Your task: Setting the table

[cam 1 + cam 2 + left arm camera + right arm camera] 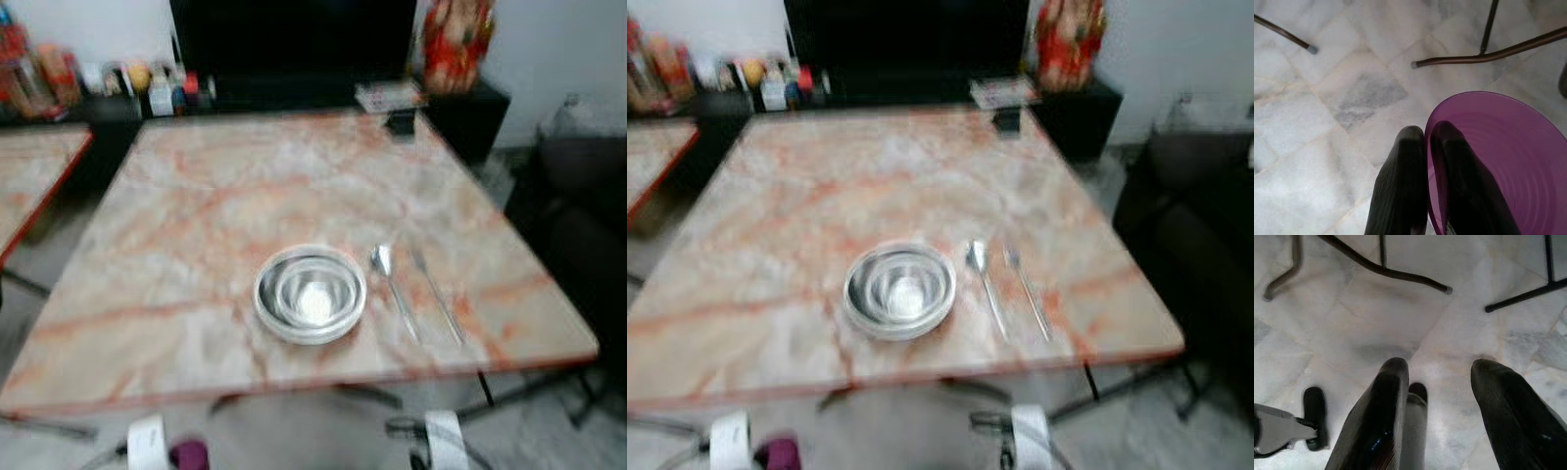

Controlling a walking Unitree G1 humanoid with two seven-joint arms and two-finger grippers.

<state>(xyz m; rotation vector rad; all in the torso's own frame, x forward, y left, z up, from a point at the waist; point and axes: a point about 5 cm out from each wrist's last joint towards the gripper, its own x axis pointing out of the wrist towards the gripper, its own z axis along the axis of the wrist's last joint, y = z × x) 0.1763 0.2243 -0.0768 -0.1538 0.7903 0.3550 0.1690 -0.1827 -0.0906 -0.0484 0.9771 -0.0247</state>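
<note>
A steel bowl (311, 293) sits near the front edge of the marble table (196, 215). To its right lie a spoon (392, 284) and a fork (437, 294), side by side. My left gripper (1426, 147) hangs low over the floor, shut on the rim of a purple translucent cup (1498, 161); one finger is inside the cup, the other outside. A bit of the purple cup (189, 454) shows at the bottom of the left eye view. My right gripper (1440, 377) hangs open over the floor tiles with nothing between its fingers.
A dark cabinet (294, 49) with bottles (162, 88) stands behind the table. A second table (29, 171) is at the left, a dark sofa (588, 225) at the right. Metal table legs (1488, 51) cross the marble floor (1352, 88) below.
</note>
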